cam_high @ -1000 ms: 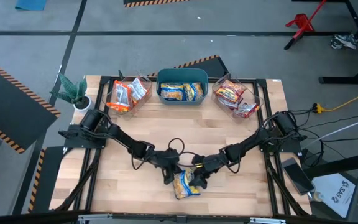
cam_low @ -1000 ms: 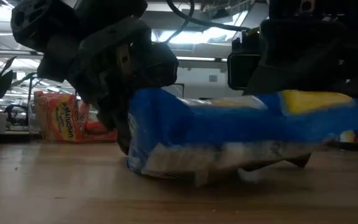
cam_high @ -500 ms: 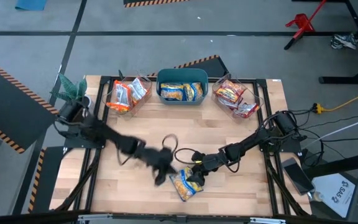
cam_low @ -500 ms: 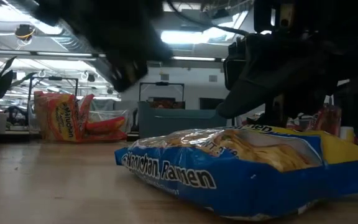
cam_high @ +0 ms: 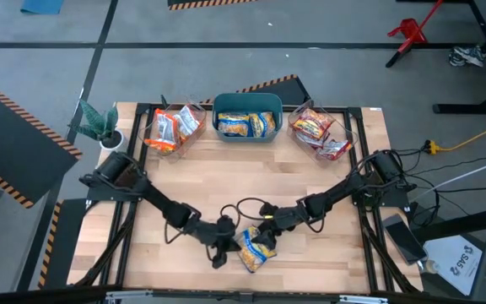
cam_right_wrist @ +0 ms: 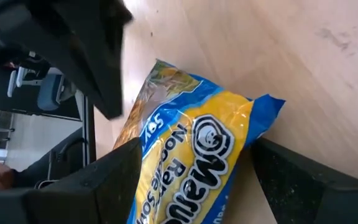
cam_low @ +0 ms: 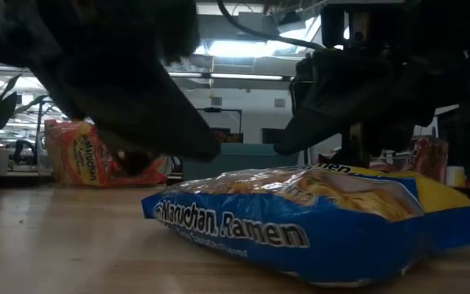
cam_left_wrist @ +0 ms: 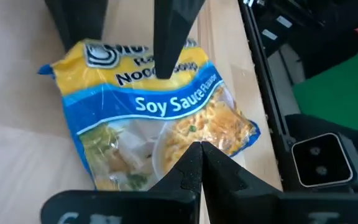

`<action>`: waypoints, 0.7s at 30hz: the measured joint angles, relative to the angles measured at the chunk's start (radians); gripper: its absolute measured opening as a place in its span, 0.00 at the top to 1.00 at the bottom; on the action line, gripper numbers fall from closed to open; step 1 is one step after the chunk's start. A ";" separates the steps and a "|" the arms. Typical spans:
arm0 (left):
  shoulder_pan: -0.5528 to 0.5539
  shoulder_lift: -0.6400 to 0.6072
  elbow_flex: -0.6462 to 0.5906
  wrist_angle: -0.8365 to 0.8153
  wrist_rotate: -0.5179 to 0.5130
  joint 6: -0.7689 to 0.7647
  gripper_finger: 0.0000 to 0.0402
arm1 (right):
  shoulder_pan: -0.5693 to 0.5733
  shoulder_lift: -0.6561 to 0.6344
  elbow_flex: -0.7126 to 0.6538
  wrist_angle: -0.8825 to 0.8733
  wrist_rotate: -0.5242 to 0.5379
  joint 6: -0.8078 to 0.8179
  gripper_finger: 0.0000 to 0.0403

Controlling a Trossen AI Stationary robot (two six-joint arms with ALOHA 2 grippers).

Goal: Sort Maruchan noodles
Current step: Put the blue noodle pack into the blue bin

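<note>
Where it lies flat, blue-yellow packet (cam_left_wrist: 148,124), "Soy Sauce", "Maruchan Ramen"

Wooden table (cam_high: 201,198): blue-yellow noodle packet (cam_high: 255,247) near front edge; three bins along back edge.

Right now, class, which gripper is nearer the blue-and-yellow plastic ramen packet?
Right. The right gripper straddles the blue-and-yellow plastic ramen packet, fingers open; the left gripper, shut, sits just beside it.
</note>
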 joint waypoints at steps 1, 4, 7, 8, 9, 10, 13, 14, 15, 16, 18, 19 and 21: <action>0.011 0.013 0.000 0.015 0.032 -0.007 1.00 | 0.000 0.000 0.000 0.002 0.000 0.000 0.29; 0.043 0.048 0.000 0.066 0.140 -0.028 1.00 | -0.009 0.000 0.000 0.003 0.009 -0.001 0.29; 0.070 0.058 0.000 0.065 0.212 -0.029 1.00 | -0.024 0.000 0.000 0.004 0.008 -0.015 0.29; 0.079 0.058 0.001 0.063 0.220 -0.025 1.00 | -0.031 0.000 0.000 0.004 0.008 -0.025 0.29; 0.089 0.059 0.001 0.059 0.222 -0.012 1.00 | -0.041 0.000 0.000 0.008 0.007 -0.032 0.29; 0.099 0.059 0.001 0.053 0.222 0.001 1.00 | -0.053 0.000 -0.001 0.010 0.005 -0.034 0.29; 0.133 0.059 0.003 0.038 0.217 0.043 1.00 | -0.086 0.000 -0.001 0.010 -0.028 -0.041 0.29; 0.144 0.059 0.003 0.025 0.209 0.058 1.00 | -0.098 0.000 0.000 0.010 -0.043 -0.049 0.29; 0.155 0.059 0.003 0.011 0.196 0.075 1.00 | -0.109 0.000 -0.001 0.010 -0.057 -0.064 0.29; 0.167 0.058 0.004 -0.007 0.180 0.095 1.00 | -0.121 0.000 -0.001 0.009 -0.069 -0.077 0.29; 0.197 0.055 0.005 -0.038 0.171 0.146 1.00 | -0.152 0.000 -0.001 0.006 -0.084 -0.106 0.29; 0.215 0.054 0.005 -0.049 0.170 0.171 1.00 | -0.171 0.000 -0.001 0.002 -0.093 -0.116 0.29; 0.252 0.054 0.006 -0.064 0.175 0.209 1.00 | -0.209 0.000 -0.001 -0.002 -0.113 -0.136 0.29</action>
